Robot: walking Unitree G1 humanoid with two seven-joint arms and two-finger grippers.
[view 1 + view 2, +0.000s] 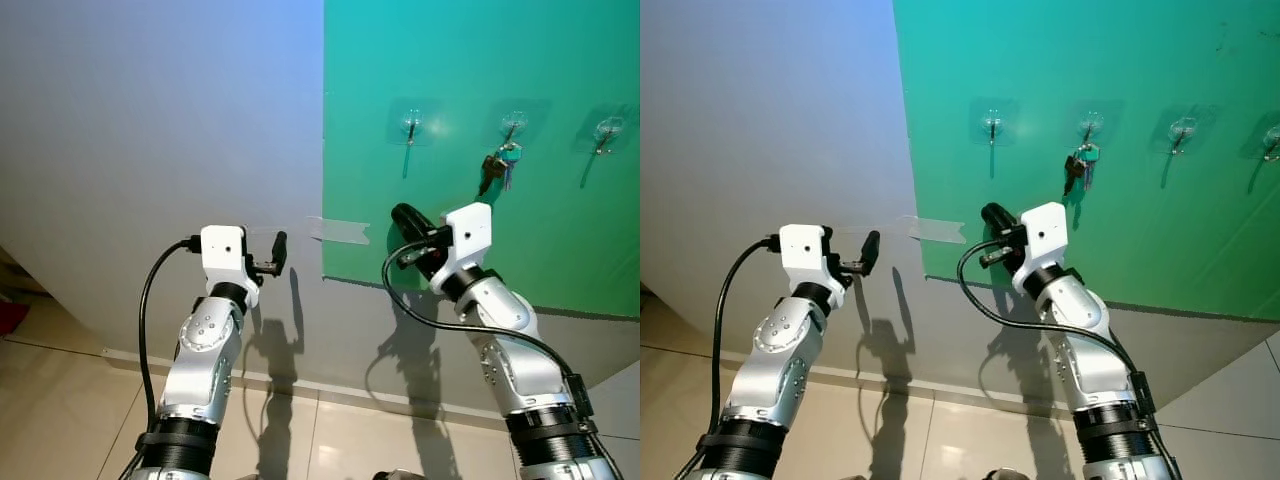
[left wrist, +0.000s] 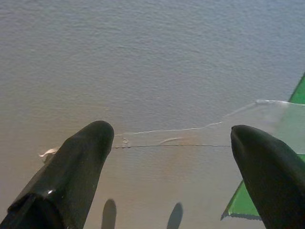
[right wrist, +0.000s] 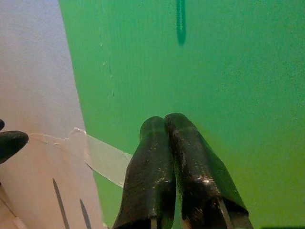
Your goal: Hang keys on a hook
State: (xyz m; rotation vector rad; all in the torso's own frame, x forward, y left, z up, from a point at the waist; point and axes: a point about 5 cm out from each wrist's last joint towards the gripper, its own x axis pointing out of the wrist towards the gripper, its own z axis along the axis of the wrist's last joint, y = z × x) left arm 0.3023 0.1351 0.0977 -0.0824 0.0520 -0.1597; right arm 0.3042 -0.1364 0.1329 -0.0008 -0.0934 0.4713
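We see the keys (image 1: 498, 166) already hanging on the second hook (image 1: 512, 127) from the left on the green sheet (image 1: 560, 230), with another hook (image 1: 411, 126) to their left and two (image 1: 606, 130) to their right, all bare. By our reckoning the hanging itself looks done.

Our right end effector (image 1: 405, 219) is raised below and left of the keys, well apart from them. In the right wrist view its fingers (image 3: 152, 157) are pressed together with nothing between them. Our left end effector (image 1: 279, 252) is raised before the grey wall (image 1: 150, 130), near the clear tape (image 1: 340, 230) that holds the sheet's edge. In the left wrist view its fingers (image 2: 83, 157) stand wide apart and hold nothing.

We judge the keys to be light, hard and stiff metal, loose on their ring, so they would swing and jingle at a touch. The bunch carries a small teal tag. If we had to lift them again, we would pinch the ring or the tag near the hook, not the slippery blades, and raise them clear of the hook's tip. The hooks appear to be stick-on clear pads, so a hard tug might peel one off.
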